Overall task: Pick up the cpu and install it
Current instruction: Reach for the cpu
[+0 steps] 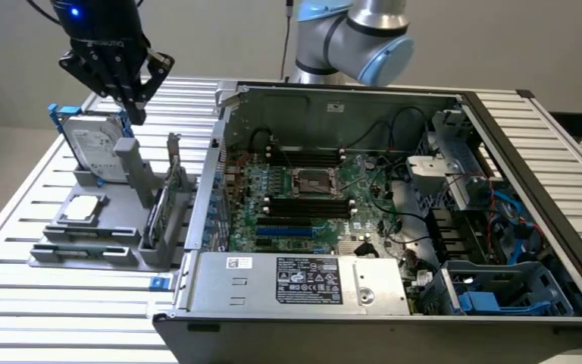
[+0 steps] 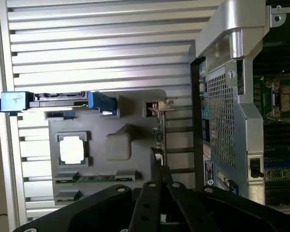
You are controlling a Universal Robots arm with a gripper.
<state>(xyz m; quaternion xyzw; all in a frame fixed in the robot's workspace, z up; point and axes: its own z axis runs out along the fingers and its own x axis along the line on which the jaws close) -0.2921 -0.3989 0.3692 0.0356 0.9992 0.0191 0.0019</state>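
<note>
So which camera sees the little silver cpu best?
The wrist view: the cpu shows its whole square top, seen flat-on in the grey holder. The exterior view shows the cpu slanted, on that view's left.

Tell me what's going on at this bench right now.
A robot arm's pincer hangs shut, with nothing in it, above the grey holder on the slatted table, close to the upright hard drive. The cpu lies flat in its recess on that holder, not yet picked up. Beside the holder, the computer case stands open.
</note>
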